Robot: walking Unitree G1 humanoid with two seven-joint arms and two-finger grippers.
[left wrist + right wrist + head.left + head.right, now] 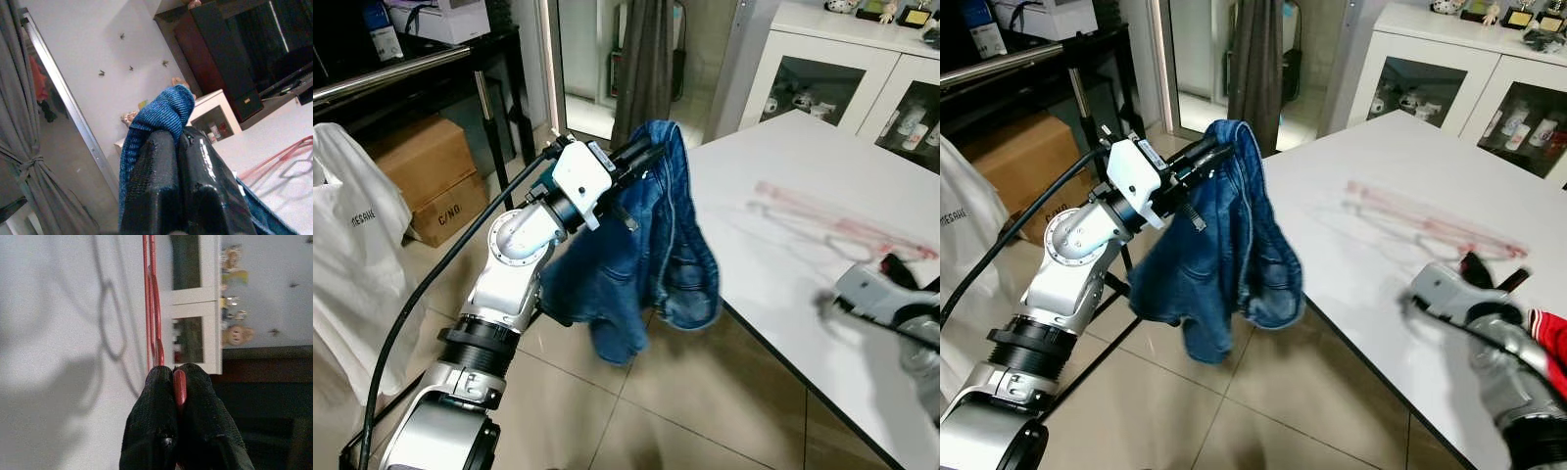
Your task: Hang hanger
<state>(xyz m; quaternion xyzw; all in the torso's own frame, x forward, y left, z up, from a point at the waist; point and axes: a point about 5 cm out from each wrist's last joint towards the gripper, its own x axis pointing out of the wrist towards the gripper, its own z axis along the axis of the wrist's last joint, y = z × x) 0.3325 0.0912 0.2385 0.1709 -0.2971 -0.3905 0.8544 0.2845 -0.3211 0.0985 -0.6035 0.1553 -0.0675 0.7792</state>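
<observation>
Silver and ringed with black joints, the left arm rises from the bottom of the head views and lifts the left gripper (641,155) beside the desk's edge, its jaws pressed together on a fold of crumpled blue denim garment (646,255) that drapes down from the black fingers (161,186) over the tiled floor (685,411). At the near right, the right gripper (1489,269) reaches over the white desk (1381,176); in the right wrist view its two black fingers (154,416) are clamped on the thin red plastic hanger (152,308), which is held above the desk top and runs away from the jaws toward the white glass-fronted cabinet (1430,69). In the head views the hanger looks blurred and pale pink (1430,230). To the left stand a brown cardboard box (431,176) and a white T-shirt (352,255), with a grey curtain (646,59) hanging by the doorway behind.
</observation>
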